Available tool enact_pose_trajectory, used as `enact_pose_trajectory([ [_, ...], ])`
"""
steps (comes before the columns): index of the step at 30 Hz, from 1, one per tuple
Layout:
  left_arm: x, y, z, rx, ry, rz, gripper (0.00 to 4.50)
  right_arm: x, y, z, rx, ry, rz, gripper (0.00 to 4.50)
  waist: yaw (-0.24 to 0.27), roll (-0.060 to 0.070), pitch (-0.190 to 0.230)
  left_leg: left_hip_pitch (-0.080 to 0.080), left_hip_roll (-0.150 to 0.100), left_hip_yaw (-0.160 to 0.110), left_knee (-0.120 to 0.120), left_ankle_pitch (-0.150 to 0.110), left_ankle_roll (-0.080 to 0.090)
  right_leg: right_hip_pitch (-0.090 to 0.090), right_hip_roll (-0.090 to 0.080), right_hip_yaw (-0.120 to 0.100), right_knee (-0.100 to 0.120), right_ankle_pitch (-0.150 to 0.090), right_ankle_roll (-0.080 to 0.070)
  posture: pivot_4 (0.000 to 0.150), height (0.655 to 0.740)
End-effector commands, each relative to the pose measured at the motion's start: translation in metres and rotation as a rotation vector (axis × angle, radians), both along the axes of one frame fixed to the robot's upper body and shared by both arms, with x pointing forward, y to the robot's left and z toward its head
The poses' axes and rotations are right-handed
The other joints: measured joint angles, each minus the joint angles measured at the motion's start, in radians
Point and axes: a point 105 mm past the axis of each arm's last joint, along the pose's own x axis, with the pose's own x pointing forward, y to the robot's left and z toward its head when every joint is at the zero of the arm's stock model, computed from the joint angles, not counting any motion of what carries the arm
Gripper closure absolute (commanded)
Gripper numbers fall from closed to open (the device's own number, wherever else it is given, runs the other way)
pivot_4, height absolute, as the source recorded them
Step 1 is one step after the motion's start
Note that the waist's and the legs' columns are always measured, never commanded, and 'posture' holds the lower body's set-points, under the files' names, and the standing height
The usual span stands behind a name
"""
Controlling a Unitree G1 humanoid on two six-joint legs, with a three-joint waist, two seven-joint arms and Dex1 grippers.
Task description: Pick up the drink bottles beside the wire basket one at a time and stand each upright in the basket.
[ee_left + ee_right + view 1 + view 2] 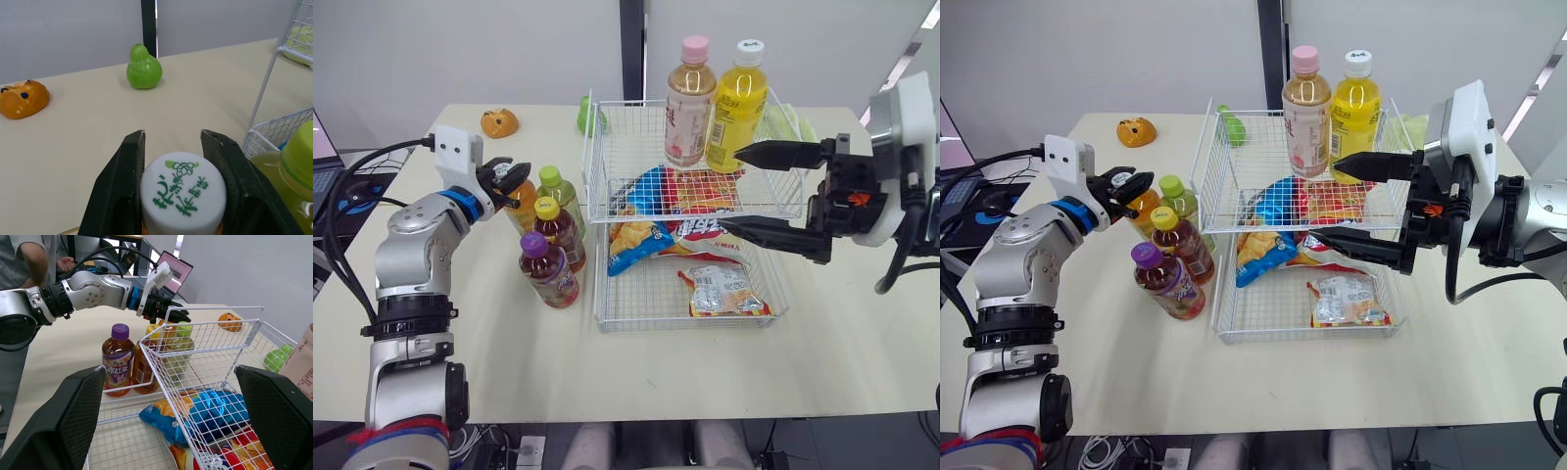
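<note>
My left gripper (pixel 512 182) is shut on the white cap (pixel 183 190) of an orange drink bottle (pixel 522 212) that stands left of the white wire basket (pixel 598 201). Beside it stand a green-capped bottle (pixel 559 193), a yellow-capped tea bottle (pixel 559 233) and a purple-capped bottle (pixel 548 271). Upright on the basket's upper tier are a pink-capped bottle (pixel 689 103) and a yellow drink bottle (pixel 737 108). My right gripper (pixel 732 191) hangs wide open at the basket's right side, one finger over the upper tier and one at the lower, with nothing held.
Snack bags (pixel 685 191) lie on the lower tier of the basket. A green pear (pixel 144 68) and an orange bun toy (pixel 499 122) sit at the table's far left. A laptop (pixel 171 271) and cables lie off the left edge, near a person's arm (pixel 36 254).
</note>
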Motion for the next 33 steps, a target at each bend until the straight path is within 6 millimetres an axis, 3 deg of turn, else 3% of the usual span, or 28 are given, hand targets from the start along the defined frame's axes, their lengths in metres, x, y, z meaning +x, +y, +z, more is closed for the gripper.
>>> enact_pose_trajectory([
  [1,-0.014,0.012,0.027,0.018,-0.07,0.012,3.11,0.0,-0.011,0.021,0.011,-0.089,-0.049,0.0,-0.001,0.0,0.0,0.0,0.0,0.0,0.0,0.0,0.0,0.0,0.0,0.0,0.0,0.0,0.0,0.15,0.74],
  [7,-0.037,0.027,0.065,0.108,-0.106,-0.019,3.11,0.002,-0.028,0.035,0.011,-0.129,-0.123,0.0,-0.003,-0.001,0.0,-0.001,0.001,0.0,-0.001,0.0,0.0,-0.001,0.001,0.0,-0.001,0.0,0.0,0.15,0.74],
  [10,-0.044,0.032,0.095,0.142,-0.13,-0.052,3.11,0.002,-0.035,0.04,0.013,-0.13,-0.139,0.0,-0.001,-0.001,0.001,-0.002,0.001,0.0,-0.001,0.0,0.0,-0.001,0.001,0.0,-0.003,0.0,0.0,0.15,0.74],
  [18,-0.054,0.024,0.17,0.139,-0.193,-0.189,3.11,-0.002,-0.046,0.041,0.025,-0.114,-0.159,0.0,0.004,-0.002,0.001,-0.003,0.0,-0.001,-0.001,0.0,0.0,0.0,0.001,-0.002,-0.005,0.001,0.002,0.15,0.74],
  [21,-0.055,0.011,0.202,0.117,-0.231,-0.263,3.11,-0.003,-0.053,0.045,0.045,-0.123,-0.182,0.0,0.001,-0.003,0.002,-0.004,0.0,-0.001,0.0,0.0,0.0,0.0,0.002,-0.003,-0.005,0.001,0.002,0.15,0.74],
  [27,-0.051,-0.026,0.244,0.075,-0.294,-0.409,3.11,-0.013,-0.054,0.044,0.066,-0.109,-0.146,0.0,-0.002,-0.003,0.002,-0.006,0.0,0.0,0.0,0.0,0.0,-0.001,0.002,-0.003,-0.006,0.001,0.002,0.15,0.74],
  [30,-0.052,-0.052,0.259,0.05,-0.312,-0.509,3.11,-0.016,-0.056,0.041,0.069,-0.102,-0.146,0.0,-0.003,-0.003,0.002,-0.007,0.0,0.0,0.0,0.0,0.001,-0.001,0.002,-0.003,-0.006,0.001,0.002,0.15,0.74],
  [33,-0.047,-0.069,0.261,0.074,-0.291,-0.542,3.11,-0.018,-0.057,0.039,0.075,-0.1,-0.15,0.0,-0.004,-0.003,0.002,-0.007,0.0,0.0,0.001,0.0,0.001,-0.002,0.002,-0.003,-0.006,0.001,0.002,0.15,0.74],
])
